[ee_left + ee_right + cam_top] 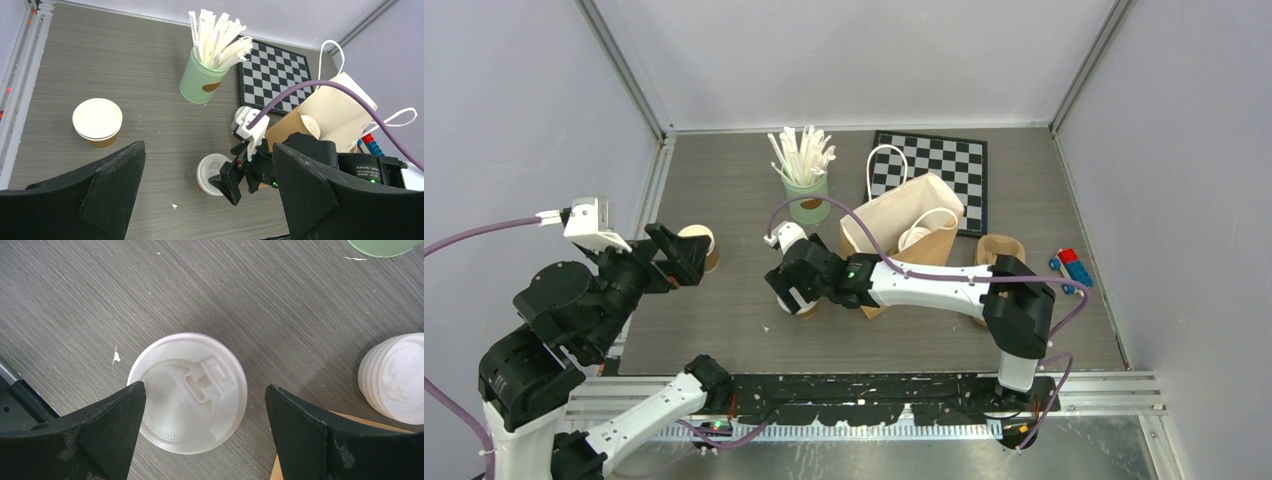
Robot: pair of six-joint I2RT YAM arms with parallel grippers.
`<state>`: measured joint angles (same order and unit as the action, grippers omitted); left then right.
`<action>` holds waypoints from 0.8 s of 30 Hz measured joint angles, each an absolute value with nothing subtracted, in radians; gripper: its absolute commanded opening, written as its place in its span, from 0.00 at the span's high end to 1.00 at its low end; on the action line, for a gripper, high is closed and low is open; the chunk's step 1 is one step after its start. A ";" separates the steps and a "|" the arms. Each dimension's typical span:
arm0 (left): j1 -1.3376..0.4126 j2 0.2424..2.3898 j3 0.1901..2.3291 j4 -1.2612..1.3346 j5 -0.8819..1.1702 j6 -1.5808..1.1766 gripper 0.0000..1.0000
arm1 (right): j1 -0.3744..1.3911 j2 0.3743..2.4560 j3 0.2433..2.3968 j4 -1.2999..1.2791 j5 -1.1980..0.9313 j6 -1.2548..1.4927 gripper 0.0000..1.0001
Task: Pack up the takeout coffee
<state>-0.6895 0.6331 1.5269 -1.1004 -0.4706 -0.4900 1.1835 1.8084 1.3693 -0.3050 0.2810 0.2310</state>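
Observation:
Two tan takeout coffee cups with white lids stand on the grey table. One cup [704, 238] [97, 120] is at the left, just beyond my left gripper [686, 258] [208, 145], which is open, holds nothing and sits above it. The other cup [805, 309] [211, 170] [189, 392] stands mid-table beneath my right gripper [792, 295] [205, 385]. That gripper is open and hangs over the lid. Its left finger overlaps the rim, its right finger stands apart from it.
A tan paper bag [904, 235] [340, 112] with white handles lies right of the middle cup. A mint-green can of white sticks [807, 195] [200, 82], a chessboard [939, 170], a brown pulp tray [1001, 248] and a toy car [1072, 268] lie behind and right. White ridged lids [397, 377] are near the bag.

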 measured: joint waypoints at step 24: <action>-0.690 0.624 1.488 -1.097 -0.471 -0.489 0.00 | 1.195 1.765 1.365 -0.290 0.247 0.156 0.07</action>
